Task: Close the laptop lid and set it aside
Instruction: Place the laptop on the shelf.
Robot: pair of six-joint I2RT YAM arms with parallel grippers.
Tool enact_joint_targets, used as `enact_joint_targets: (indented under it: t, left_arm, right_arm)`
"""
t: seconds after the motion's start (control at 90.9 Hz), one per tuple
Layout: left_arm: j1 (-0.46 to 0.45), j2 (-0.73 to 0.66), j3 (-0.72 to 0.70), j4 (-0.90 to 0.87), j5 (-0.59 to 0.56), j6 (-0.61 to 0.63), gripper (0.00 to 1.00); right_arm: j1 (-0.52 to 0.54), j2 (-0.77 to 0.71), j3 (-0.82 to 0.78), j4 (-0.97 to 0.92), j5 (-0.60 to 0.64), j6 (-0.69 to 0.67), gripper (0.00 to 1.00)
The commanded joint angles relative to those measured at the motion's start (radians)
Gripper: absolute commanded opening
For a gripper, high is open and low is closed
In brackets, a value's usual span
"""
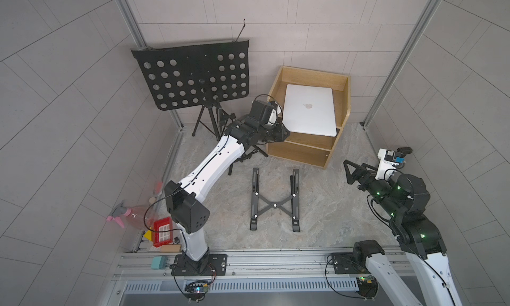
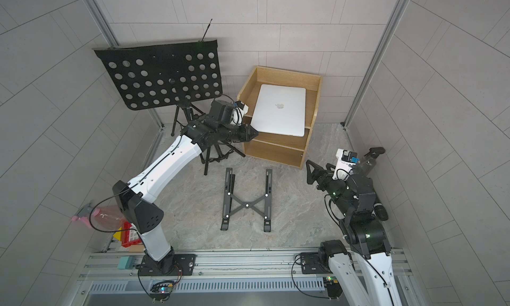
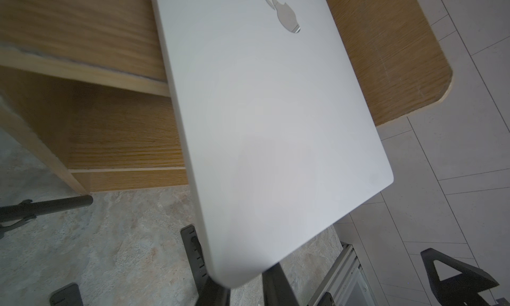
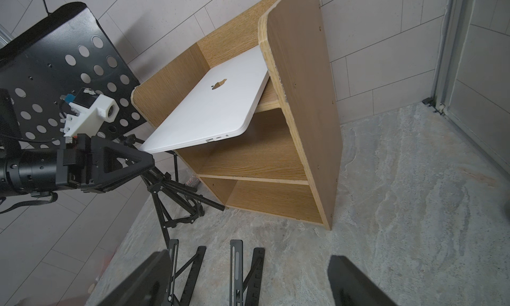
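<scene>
Nearest, by the left end of the aluminium rail [image 1: 262, 259] where both arm bases are bolted, sit a pink spray bottle [image 1: 129, 213] and a red basket [image 1: 164, 233]. Beyond the rail, on the marbled tabletop [image 1: 345, 222], the black X-shaped folding stand [image 1: 275, 205] lies flat and bare, apart from everything else. To its right the right gripper [image 1: 347, 171] hovers above the surface, its fingers [image 4: 356, 282] spread wide with nothing between them. It points toward the wooden shelf [image 1: 311, 74] and is well apart from it. Farther back the left arm reaches across to the shelf, and the left gripper [image 1: 285, 133] is clamped tight on the near left corner of the laptop [image 1: 310, 111]. The right wrist view shows that corner pinched at the fingertips. The laptop lid [image 3: 276, 125] is down flat on the base, silver-white outside up, with the apple logo [image 1: 308, 106] showing. The laptop sits tilted in the shelf's top tier. Its far part lies between the side walls, and its near edge juts past the front, sloping down toward the held corner. Behind the left arm a black perforated music stand [image 1: 193, 75] stands on its tripod against the tiled wall.
</scene>
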Motion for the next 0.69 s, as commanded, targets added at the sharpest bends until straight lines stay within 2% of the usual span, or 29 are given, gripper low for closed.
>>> enact_joint_targets:
  t: [0.0,0.187,0.385,0.561,0.682]
  left_arm:
    - [0.026,0.03,0.057,-0.009,-0.005,0.02,0.25]
    - [0.042,0.076,0.128,-0.045,0.012,0.02,0.25]
    - [0.042,0.072,0.128,-0.045,0.02,0.02,0.25]
    - [0.049,0.02,0.085,-0.024,0.024,0.019,0.29]
    - [0.064,-0.096,-0.036,0.02,0.037,0.036,0.35]
  right_arm:
    - [-0.005,-0.011,-0.011,0.017,0.008,-0.004,0.92]
    - [-0.005,-0.015,-0.016,0.017,0.01,-0.005,0.92]
    - [-0.005,-0.016,-0.018,0.017,0.011,-0.007,0.92]
    - [-0.005,-0.019,-0.025,0.016,0.009,-0.007,0.92]
    - [-0.005,-0.032,-0.035,0.013,0.008,-0.01,0.92]
